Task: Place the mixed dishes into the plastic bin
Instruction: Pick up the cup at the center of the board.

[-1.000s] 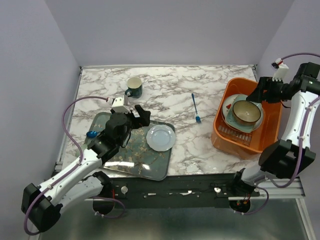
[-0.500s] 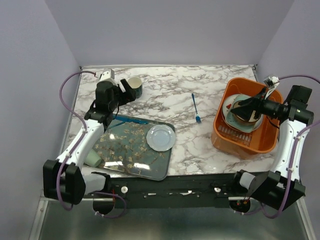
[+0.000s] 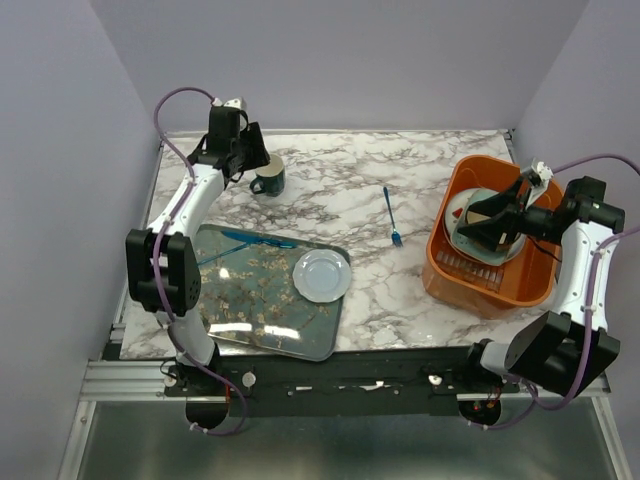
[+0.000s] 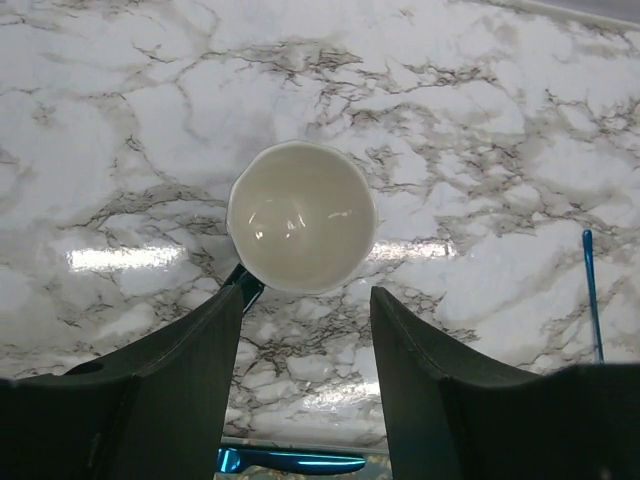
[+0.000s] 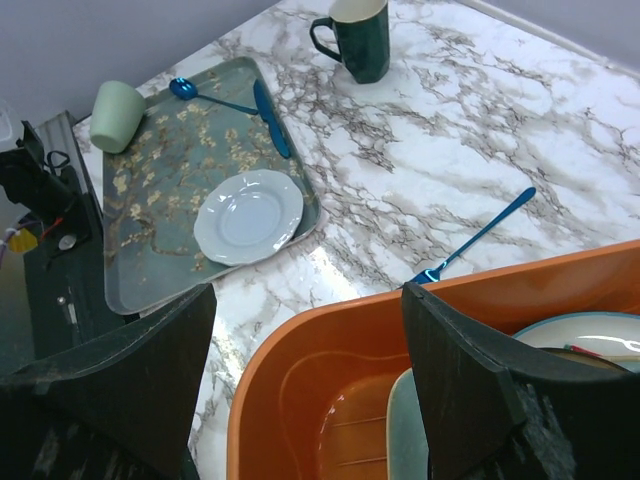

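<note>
Left end effector (image 4: 306,300) hangs spread open over the dark green mug (image 4: 301,216), far-left on the marble surface (image 4: 500,150). I'd lower straight, keeping clear of the handle (image 4: 243,285), then squeeze.

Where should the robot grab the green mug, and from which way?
Probably the rim, from straight above: the dark green mug stands upright, mouth open and empty, so its wall can be pinched inside and out. Stay off the handle side, which sticks out.
</note>
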